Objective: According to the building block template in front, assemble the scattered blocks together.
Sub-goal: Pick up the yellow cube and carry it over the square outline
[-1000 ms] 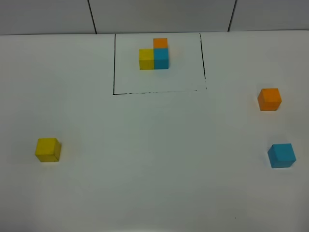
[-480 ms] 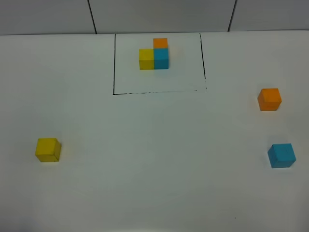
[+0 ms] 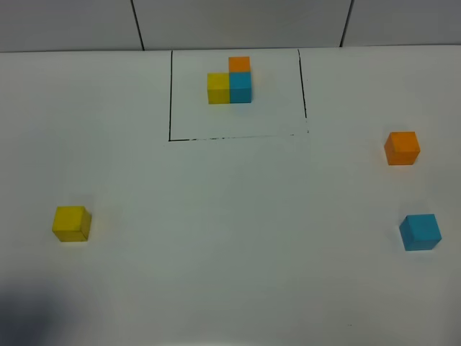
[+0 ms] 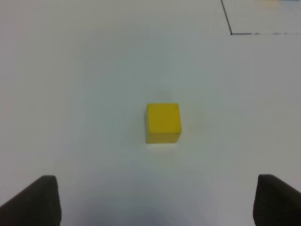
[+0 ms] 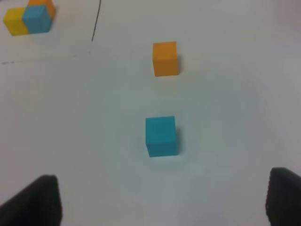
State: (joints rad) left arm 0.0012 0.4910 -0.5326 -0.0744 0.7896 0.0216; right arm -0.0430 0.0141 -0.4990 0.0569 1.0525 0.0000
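The left gripper (image 4: 160,202) has its jaws spread wide with nothing between them. In the left wrist view they show only as two dark tips, and the yellow cube (image 4: 163,122) sits alone on the white counter (image 4: 84,84) ahead of the gap, well apart from both tips. The right gripper (image 5: 162,200) also has its jaws spread wide and empty. The sky-blue cube (image 5: 161,136) lies ahead of them, with the orange cube (image 5: 165,58) further on, and the two are apart. In the high view a dim grey shadow (image 3: 32,317) covers the lower left corner of the counter (image 3: 230,216). The yellow cube (image 3: 71,223) is at the left edge in the lower half of the frame. The sky-blue cube (image 3: 420,231) is at the right edge at about the same height, and the orange cube (image 3: 402,148) is above it near mid-height. The building block template (image 3: 230,81) is at top centre, inside a thin black line (image 3: 170,94). Its yellow and blue cubes touch side by side, and its orange cube shows directly above the blue one, but I cannot tell whether it is behind or on top. A grey panelled wall (image 3: 238,21) runs along the top.
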